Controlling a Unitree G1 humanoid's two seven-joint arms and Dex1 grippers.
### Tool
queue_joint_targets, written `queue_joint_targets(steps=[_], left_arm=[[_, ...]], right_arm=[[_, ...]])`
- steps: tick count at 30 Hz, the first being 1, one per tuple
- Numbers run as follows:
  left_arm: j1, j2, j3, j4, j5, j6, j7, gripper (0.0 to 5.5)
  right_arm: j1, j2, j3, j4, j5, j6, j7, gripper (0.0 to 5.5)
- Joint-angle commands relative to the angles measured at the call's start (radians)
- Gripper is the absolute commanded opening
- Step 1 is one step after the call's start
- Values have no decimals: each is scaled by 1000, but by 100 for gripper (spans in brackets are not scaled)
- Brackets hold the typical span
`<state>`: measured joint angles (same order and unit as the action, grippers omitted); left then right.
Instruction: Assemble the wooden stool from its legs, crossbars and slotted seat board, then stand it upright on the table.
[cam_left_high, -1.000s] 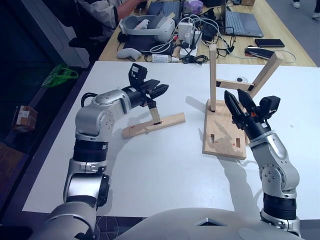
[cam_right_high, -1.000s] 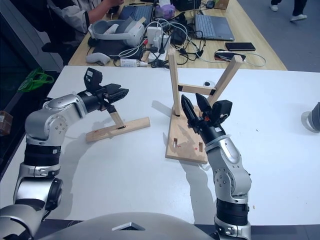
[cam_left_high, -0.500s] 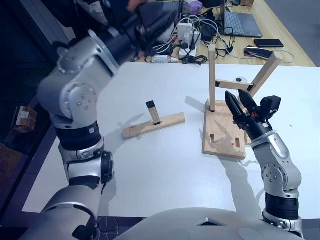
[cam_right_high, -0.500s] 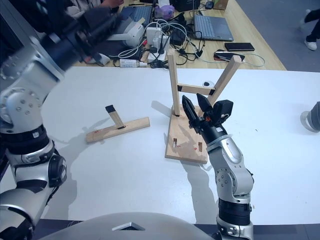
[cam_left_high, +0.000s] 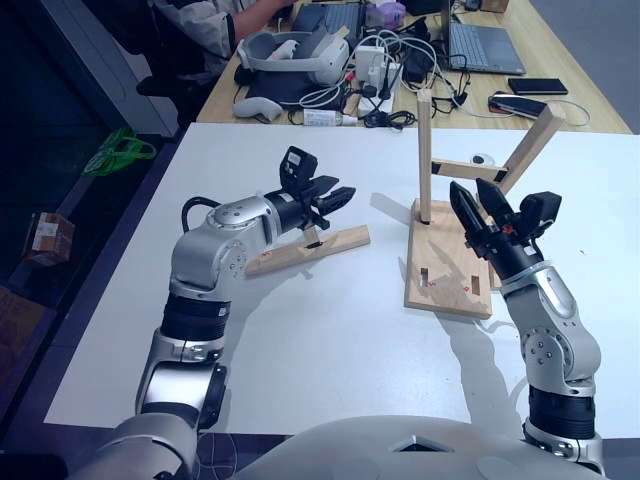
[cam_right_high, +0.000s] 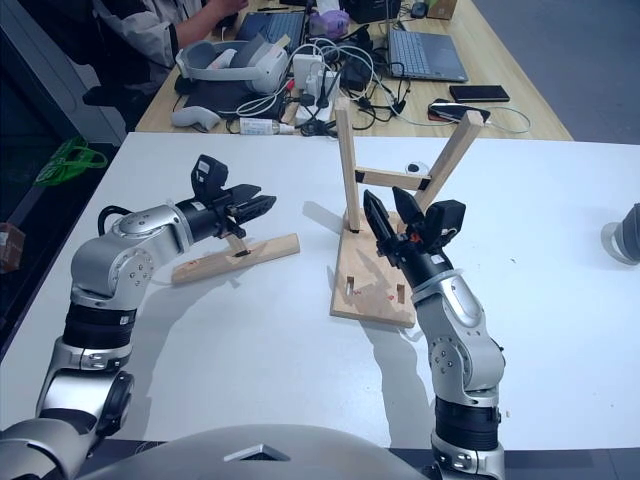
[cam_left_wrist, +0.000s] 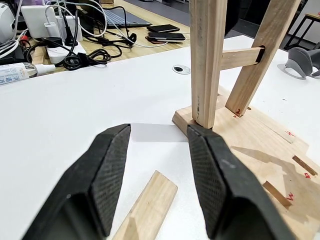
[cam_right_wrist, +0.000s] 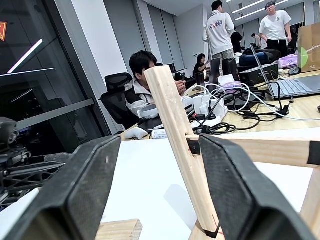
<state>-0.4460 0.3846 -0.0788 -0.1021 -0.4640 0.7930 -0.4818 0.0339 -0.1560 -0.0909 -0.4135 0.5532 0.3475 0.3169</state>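
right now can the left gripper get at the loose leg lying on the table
Probably yes: the left gripper hangs open close above the loose leg, with only the leg's upright crossbar between them.

An open-plan office or robotics lab: behind the white worktop (cam_left_high: 330, 330), a wooden desk (cam_left_high: 560, 45) carries laptops (cam_left_high: 482, 42), a VR headset (cam_left_high: 300, 55) and tangled cables (cam_left_high: 390, 70); office chairs (cam_right_wrist: 116, 85) and glass partitions (cam_right_wrist: 40, 75) stand beyond

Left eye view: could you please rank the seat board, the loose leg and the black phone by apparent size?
1. seat board
2. loose leg
3. black phone, though it sits farther off, so unsure.
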Motion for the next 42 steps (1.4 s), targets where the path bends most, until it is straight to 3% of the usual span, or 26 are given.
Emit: queue_joint_targets(steps=[1,6,8,13,16,18,27,30,32,37,40,42], left_arm=[[-61,-15,29,-81,-27,45,14,209],[-302,-7,215,-154,-108,73,110,209],[-324,21,227,-114,-75,56,122,209],[-145,-6,98,-94,-29,49,86,209],[-36,7,-38,75,88,64,104,209],[-9,-2,-62,154,133,58,121,209],[-169,-55,115,4,57,-12,137,209],[-222,-2,225,-44,19,12,146,209],[-199,53,239,-11,60,17,156,209],[-32,123,7,83,233,-8,115,209],[18,101,-65,100,268,-18,92,209],[56,121,-90,-31,213,25,9,209]], right_arm=[[-3,0,-1,6,2,2,1,288],[-3,2,-13,7,11,0,-2,288],[-2,3,-12,6,12,1,-2,288],[-8,1,-13,12,13,1,-1,288],[-11,2,-11,20,11,-2,2,288],[-15,1,-10,25,9,-4,3,288],[-16,2,-9,30,5,-8,0,288],[-12,3,-13,28,6,-11,-2,288],[-10,5,-12,31,5,-15,-2,288],[-1,15,-4,26,0,-20,-9,288],[-3,13,-3,26,-1,-16,-5,288],[-3,7,-12,23,4,-10,-3,288]])
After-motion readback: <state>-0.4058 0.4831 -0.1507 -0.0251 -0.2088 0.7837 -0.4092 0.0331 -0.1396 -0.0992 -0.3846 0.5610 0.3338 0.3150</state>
